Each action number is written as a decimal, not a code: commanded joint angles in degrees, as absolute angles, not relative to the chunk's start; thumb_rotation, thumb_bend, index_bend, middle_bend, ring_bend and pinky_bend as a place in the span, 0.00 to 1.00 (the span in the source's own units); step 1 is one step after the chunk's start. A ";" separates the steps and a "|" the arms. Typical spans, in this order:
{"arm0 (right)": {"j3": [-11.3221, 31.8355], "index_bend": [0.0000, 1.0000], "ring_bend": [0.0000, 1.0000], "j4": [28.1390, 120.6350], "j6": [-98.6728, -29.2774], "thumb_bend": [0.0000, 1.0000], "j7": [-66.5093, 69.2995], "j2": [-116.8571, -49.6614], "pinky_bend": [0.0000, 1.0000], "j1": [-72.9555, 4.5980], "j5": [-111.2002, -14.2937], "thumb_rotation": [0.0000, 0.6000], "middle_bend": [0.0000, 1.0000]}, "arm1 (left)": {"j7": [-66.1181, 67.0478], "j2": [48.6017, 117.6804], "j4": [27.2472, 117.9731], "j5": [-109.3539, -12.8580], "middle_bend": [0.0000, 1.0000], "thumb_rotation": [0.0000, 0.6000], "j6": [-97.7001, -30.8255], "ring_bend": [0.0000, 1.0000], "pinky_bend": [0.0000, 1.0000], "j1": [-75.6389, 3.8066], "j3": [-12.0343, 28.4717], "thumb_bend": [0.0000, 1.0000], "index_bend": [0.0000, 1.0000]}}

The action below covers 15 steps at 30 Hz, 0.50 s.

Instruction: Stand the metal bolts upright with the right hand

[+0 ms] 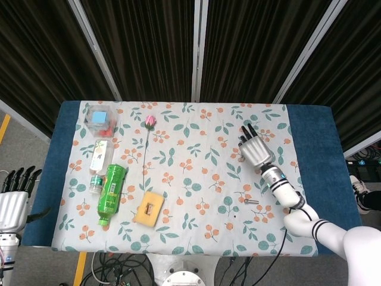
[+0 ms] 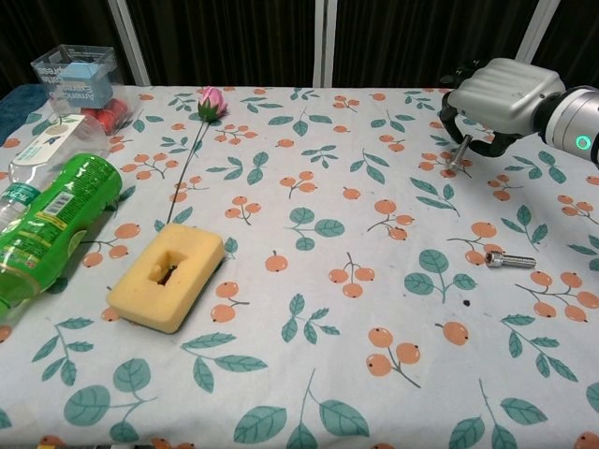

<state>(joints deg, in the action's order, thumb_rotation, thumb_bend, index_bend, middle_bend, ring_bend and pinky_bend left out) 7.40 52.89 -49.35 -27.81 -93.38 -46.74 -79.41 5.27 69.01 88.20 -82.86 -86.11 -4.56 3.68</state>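
Note:
My right hand (image 2: 496, 94) hovers over the far right of the floral cloth and pinches a metal bolt (image 2: 458, 153) between its fingertips. This bolt hangs tilted, head end down, just above or touching the cloth; I cannot tell which. In the head view the right hand (image 1: 256, 150) covers that bolt. A second bolt (image 2: 510, 259) lies flat on the cloth nearer the front edge, also visible in the head view as the lying bolt (image 1: 251, 201). My left hand (image 1: 13, 199) stays off the table at the lower left, fingers apart, holding nothing.
On the left side lie a green bottle (image 2: 47, 224), a clear bottle (image 1: 100, 164) and a yellow sponge (image 2: 168, 276). A pink rose (image 2: 211, 100) and a clear box (image 2: 80, 70) sit toward the far left.

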 commanded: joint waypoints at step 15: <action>3.47 0.56 0.00 43.36 -54.06 0.36 -35.13 -99.20 0.00 -48.21 -85.65 1.00 0.29 | 4.40 69.52 87.18 -82.63 0.07 1.00 -85.67 0.00 0.00 -4.53 3.63 0.00 0.13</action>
<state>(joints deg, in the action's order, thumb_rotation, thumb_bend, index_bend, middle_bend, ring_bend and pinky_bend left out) 3.60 43.46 -53.88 -35.06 -99.06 -48.36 -85.50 4.41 69.52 87.18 -82.63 -85.66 -4.53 3.63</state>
